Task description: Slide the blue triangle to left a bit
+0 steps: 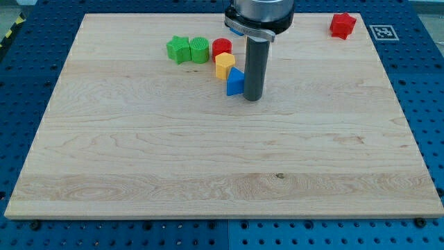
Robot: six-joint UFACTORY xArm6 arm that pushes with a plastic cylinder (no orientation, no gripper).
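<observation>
The blue triangle [235,82] lies on the wooden board [208,160] at the upper middle, just below a yellow block [223,65]. My tip [253,98] stands right against the blue triangle's right side, touching or nearly touching it. The rod partly covers the triangle's right edge.
A red cylinder [221,48] sits above the yellow block. A green star-like block [178,49] and a green cylinder [199,49] stand to the view's left of it. A red block [342,25] lies at the top right corner. The arm's body hides the board's top middle.
</observation>
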